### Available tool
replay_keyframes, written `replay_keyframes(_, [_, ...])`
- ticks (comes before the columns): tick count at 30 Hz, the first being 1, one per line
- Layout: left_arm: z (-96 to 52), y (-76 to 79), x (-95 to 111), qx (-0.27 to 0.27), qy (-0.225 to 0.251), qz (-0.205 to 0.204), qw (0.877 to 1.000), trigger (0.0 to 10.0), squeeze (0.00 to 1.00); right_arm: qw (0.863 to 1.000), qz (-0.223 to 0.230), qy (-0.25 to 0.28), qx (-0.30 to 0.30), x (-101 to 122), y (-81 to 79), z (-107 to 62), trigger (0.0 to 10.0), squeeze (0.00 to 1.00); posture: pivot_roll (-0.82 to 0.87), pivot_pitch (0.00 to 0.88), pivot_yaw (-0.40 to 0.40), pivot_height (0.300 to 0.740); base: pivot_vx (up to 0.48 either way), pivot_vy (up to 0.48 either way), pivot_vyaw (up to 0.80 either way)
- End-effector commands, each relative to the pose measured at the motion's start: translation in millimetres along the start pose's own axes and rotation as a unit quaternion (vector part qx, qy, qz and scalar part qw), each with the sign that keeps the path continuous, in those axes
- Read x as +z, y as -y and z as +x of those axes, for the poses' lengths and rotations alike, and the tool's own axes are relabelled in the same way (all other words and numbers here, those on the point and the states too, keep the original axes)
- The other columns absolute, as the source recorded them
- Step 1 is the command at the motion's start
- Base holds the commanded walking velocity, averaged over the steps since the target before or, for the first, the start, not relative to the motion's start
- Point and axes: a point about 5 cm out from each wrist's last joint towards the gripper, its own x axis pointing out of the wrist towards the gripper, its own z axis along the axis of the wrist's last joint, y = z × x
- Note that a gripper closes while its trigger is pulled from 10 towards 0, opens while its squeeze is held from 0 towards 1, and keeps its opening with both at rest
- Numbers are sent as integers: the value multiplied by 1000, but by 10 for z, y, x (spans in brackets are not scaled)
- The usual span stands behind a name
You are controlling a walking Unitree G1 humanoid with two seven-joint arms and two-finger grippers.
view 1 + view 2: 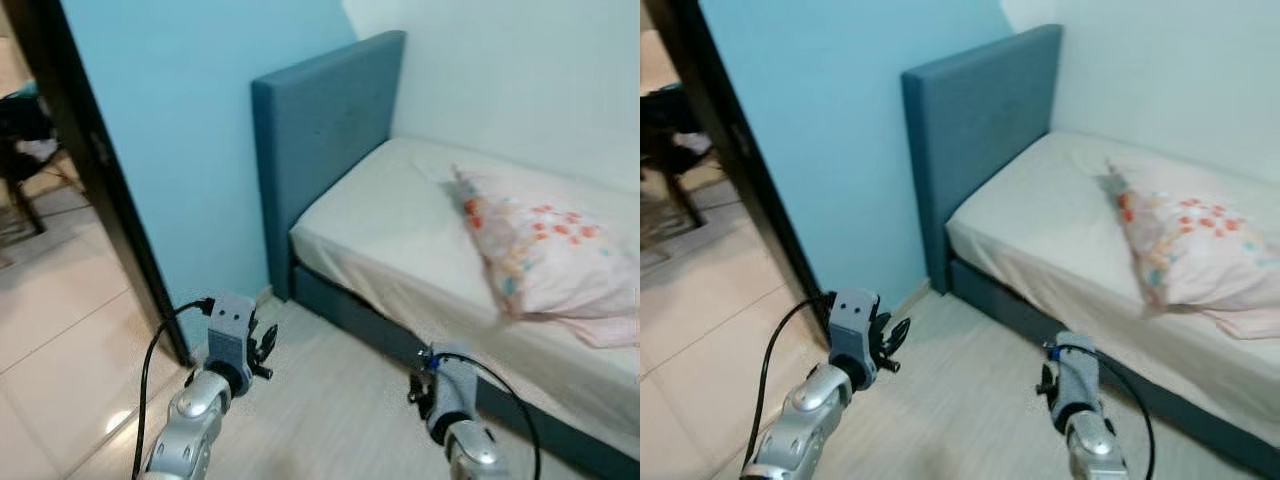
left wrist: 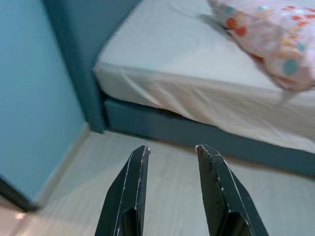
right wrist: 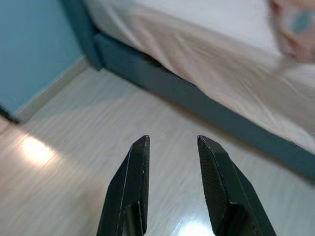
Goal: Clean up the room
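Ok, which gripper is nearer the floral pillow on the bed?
Right. The right gripper hangs over the floor beside the bed frame, below the pillow. The left gripper is farther off, near the headboard corner.

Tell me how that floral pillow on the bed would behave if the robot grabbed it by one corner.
The pillow looks plump and soft, so it would probably sag and fold instead of staying flat. It likely weighs little for its bulk. Its loose fabric cover may bunch between the fingers, so only cloth might get pinched. It lies on the mattress, so it shouldn't roll.
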Motion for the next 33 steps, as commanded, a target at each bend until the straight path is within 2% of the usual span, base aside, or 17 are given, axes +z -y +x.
replay_keyframes(1, [-10,14,-17,-3,-1,-6,1000,10000,0,1000,8,-13,2,-48,-27,-22,10000,0,18,24,16,740,0,0,-800])
replay_keyframes(30, [4,30,21,-12,14,-12,1000,10000,0,1000,13,-4,-14,-12,2,-66,10000,0,8,0,24,740,0,0,-800])
replay_keyframes(33, [5,32,28,-15,16,-14,1000,10000,0,1000,5,9,-12,16,0,-66,10000,0,8,0,25,740,0,0,-642])
